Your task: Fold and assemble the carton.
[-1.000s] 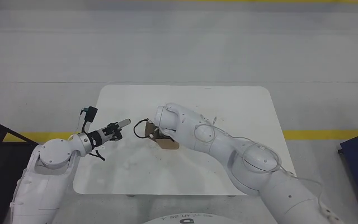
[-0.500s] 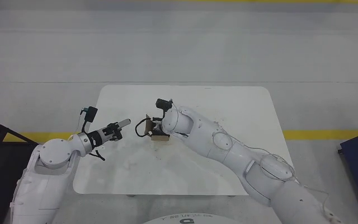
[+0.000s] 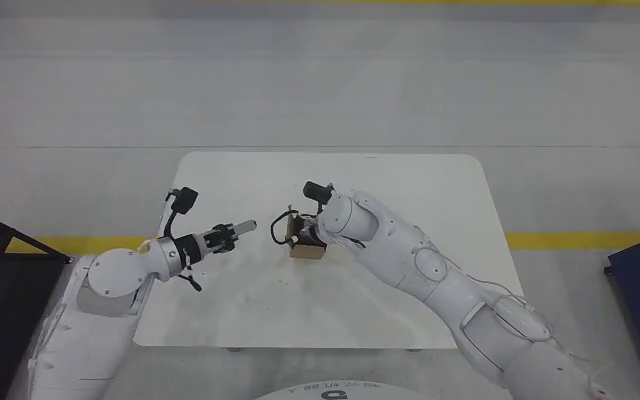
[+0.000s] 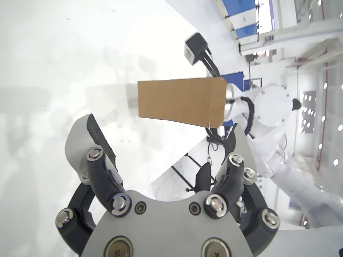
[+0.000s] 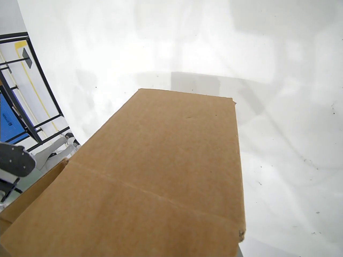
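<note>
**Carton at mid-table, left gripper moving in toward it**

The brown carton sits near the middle of the table, a little toward its left edge. The right gripper is down on it, hidden under the wrist, so I cannot tell whether it is gripping. The left gripper is moving in toward the carton from the left-edge side, not touching it, jaws spread wide and facing the broad cardboard side.
</note>
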